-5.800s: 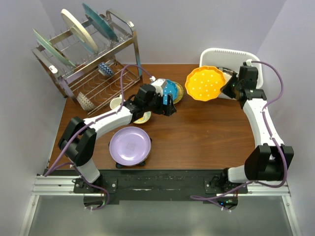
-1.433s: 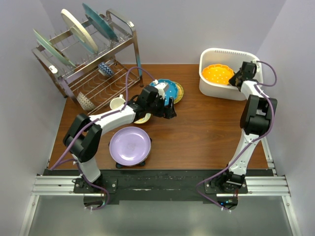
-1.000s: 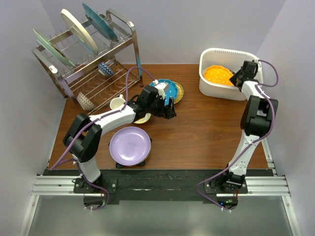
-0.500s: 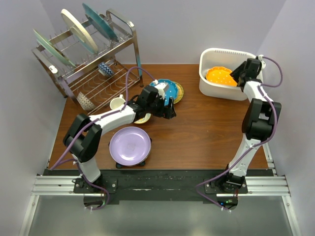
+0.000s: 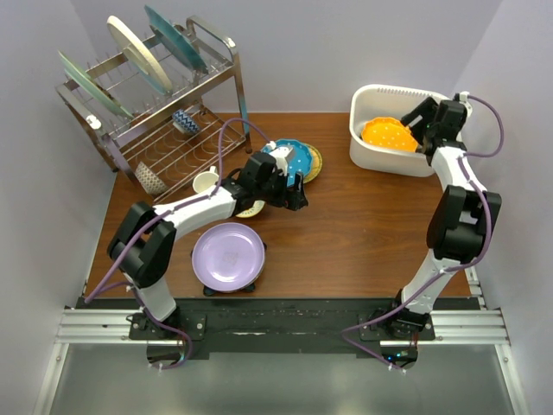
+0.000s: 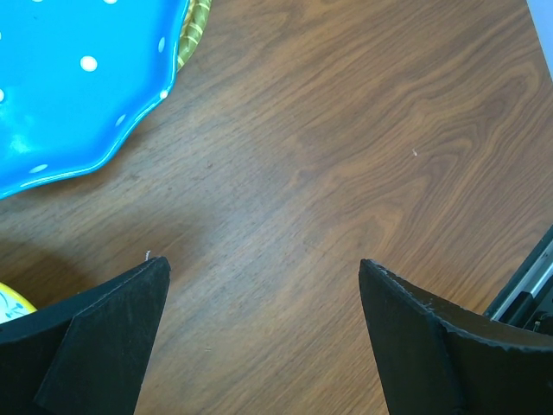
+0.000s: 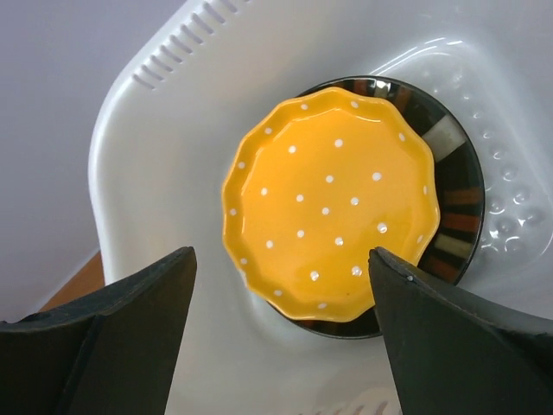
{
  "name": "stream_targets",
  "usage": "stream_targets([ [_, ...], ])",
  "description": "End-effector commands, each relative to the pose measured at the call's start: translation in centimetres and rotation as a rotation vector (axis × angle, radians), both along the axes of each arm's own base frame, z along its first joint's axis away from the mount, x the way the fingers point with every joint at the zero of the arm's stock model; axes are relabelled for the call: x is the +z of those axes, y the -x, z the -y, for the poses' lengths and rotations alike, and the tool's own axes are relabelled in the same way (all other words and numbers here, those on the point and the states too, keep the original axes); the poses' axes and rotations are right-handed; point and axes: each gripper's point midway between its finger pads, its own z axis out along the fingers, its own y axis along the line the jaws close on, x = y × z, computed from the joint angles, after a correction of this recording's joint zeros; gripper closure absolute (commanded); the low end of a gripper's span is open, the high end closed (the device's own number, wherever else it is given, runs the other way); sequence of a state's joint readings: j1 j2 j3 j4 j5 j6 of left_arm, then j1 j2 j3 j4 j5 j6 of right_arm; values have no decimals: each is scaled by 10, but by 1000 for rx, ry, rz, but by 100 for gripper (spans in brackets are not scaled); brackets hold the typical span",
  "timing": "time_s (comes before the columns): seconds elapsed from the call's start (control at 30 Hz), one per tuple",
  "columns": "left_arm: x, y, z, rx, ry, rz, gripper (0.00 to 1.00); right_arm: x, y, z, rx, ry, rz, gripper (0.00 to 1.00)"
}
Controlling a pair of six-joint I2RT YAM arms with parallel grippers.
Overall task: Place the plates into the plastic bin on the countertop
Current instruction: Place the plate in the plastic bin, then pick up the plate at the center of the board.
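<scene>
Right jaws wider; dark plate (image 7: 455, 210) wrist-only.

a two-tier metal wire dish rack (image 5: 151, 104) stands at the far left, turned at an angle, close to the pale grey walls (image 5: 328, 52). in it sits a small blue-and-white patterned piece (image 5: 184, 121); what it is cannot be told. at the near end of the lower tier a grey-and-white patterned cup (image 5: 151, 177) lies on its side. a white mug (image 5: 205, 181) stands just beside the rack's front edge. near the mug is a small white patterned dish with a yellow rim (image 5: 252, 208), partly hidden. an aluminium rail (image 5: 95, 327) runs along the near edge.
</scene>
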State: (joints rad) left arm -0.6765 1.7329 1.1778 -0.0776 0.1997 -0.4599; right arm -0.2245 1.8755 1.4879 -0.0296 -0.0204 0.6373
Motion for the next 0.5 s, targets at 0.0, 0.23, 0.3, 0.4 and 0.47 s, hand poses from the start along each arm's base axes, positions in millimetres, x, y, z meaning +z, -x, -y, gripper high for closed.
stream_targets([
  [0.0,23,-3,-2,4,29,65,4,39,3,-20,44,9,86,14],
  [0.23,22,-1,-6,13,25,66,2,51,10,-56,100,19,121,13],
  [0.3,22,-1,-6,12,20,67,2,54,14,-67,122,24,128,14],
  [0.4,20,0,-8,15,6,64,2,53,19,-87,161,34,122,14],
  [0.47,19,-1,-11,23,-3,62,2,58,23,-100,187,33,137,14],
])
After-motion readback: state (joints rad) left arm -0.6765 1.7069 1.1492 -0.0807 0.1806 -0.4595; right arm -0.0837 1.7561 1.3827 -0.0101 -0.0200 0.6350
